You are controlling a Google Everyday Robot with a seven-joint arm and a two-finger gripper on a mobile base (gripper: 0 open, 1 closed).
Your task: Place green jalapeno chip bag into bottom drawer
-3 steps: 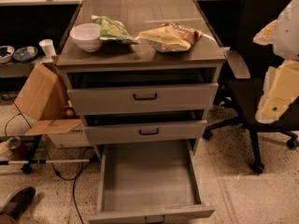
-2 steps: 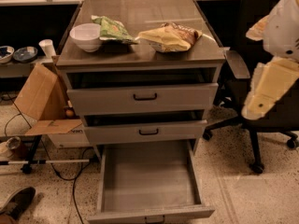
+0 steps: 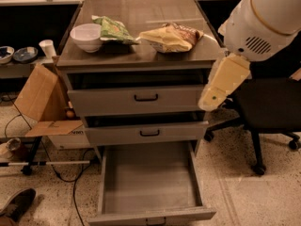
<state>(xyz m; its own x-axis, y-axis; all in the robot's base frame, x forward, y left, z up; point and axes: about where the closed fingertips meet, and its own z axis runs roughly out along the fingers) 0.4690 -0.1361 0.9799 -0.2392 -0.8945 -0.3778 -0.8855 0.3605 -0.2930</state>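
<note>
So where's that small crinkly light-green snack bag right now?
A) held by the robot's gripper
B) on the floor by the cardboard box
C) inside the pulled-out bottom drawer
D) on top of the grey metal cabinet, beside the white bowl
D: the light-green snack bag lies on the cabinet top beside the white bowl, not in the pulled-out bottom drawer. The gripper hangs to the cabinet's right, apart from the bag.
</note>
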